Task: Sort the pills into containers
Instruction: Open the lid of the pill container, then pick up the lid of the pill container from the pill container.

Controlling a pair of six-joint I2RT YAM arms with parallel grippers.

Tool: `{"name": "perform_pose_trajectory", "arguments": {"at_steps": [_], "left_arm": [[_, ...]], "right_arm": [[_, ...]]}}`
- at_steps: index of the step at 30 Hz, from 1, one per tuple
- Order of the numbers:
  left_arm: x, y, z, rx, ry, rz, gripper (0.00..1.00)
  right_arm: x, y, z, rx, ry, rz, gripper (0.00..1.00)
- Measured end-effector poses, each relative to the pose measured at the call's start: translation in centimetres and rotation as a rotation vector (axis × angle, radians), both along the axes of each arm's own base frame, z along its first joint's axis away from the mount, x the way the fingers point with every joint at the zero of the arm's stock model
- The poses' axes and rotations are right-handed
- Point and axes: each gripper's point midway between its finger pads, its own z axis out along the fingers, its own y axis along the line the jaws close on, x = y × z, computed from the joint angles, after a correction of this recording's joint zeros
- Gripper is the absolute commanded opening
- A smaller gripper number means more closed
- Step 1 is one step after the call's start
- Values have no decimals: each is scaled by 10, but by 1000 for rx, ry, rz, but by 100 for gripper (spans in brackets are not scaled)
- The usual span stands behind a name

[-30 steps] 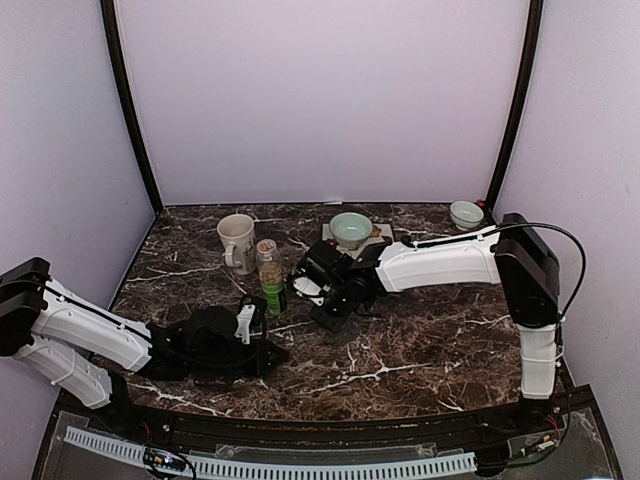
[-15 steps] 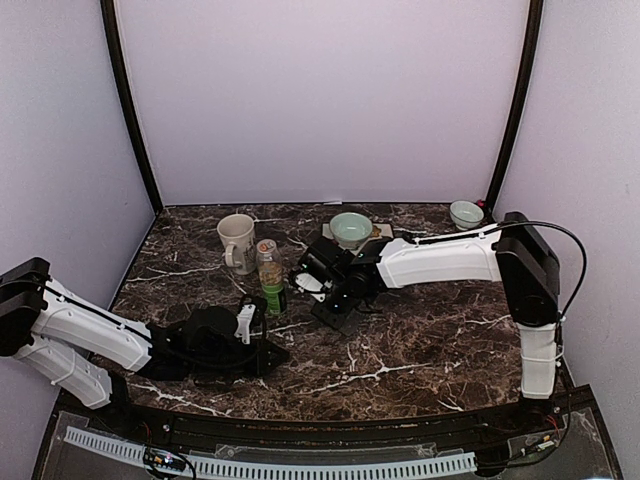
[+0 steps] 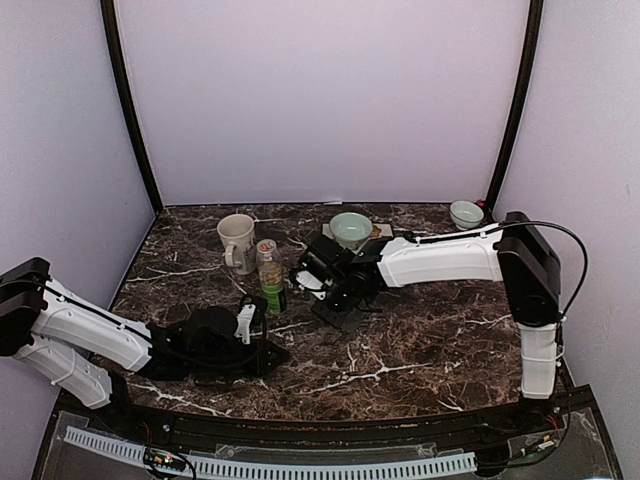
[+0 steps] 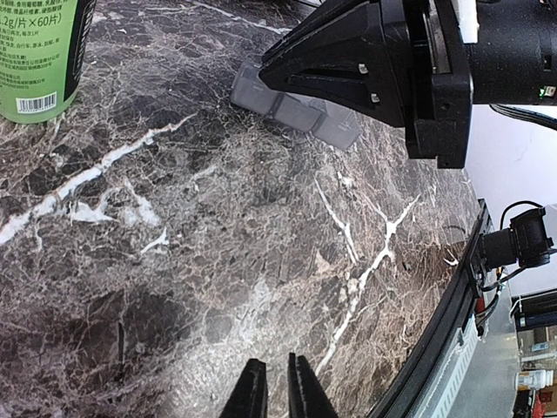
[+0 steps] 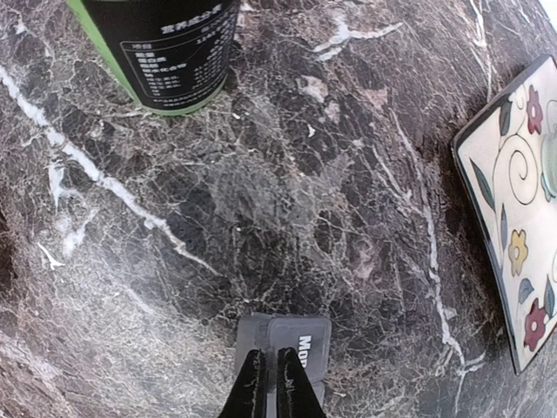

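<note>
Right claw (image 5: 271, 355) closed, tips down on the near end of the grey containers (image 5: 300, 335); can't tell whether it pinches any part of them. The containers lie flat mid-desk (image 3: 430, 330), near the green bottle (image 4: 39, 52), flowered plate (image 5: 513, 226) off to one side. Left claw (image 4: 275, 361) closed, holding nothing, low over bare desk, well apart from the containers.

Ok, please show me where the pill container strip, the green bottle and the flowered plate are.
pill container strip (image 4: 296, 113): left wrist view, middle compartment lid.
green bottle (image 4: 39, 52): left wrist view, printed label.
flowered plate (image 5: 498, 187): right wrist view, bare patterned face.
</note>
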Motion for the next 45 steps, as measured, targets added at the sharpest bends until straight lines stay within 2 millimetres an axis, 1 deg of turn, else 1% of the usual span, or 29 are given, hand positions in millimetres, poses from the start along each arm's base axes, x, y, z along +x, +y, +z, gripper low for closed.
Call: {"name": "perform_pose_trajectory", "arguments": {"at_steps": [6, 18, 23, 27, 31, 37, 45], "left_arm": [[0, 0, -2, 2, 1, 0, 13], [3, -6, -5, 7, 4, -1, 15], [6, -15, -1, 1, -1, -7, 24], [11, -25, 3, -6, -11, -14, 37], [14, -33, 6, -13, -21, -24, 47], [17, -44, 7, -15, -22, -37, 50], [24, -60, 9, -17, -24, -39, 52]], "right_arm": [[0, -1, 5, 11, -3, -7, 4], [-8, -12, 9, 19, 9, -27, 3], [-11, -16, 17, 36, 10, -35, 3], [-14, -15, 22, 56, 15, -42, 3], [-17, -15, 27, 78, 25, -51, 3], [-22, -15, 28, 102, 45, -64, 3], [-31, -21, 19, 141, 95, -93, 2]]}}
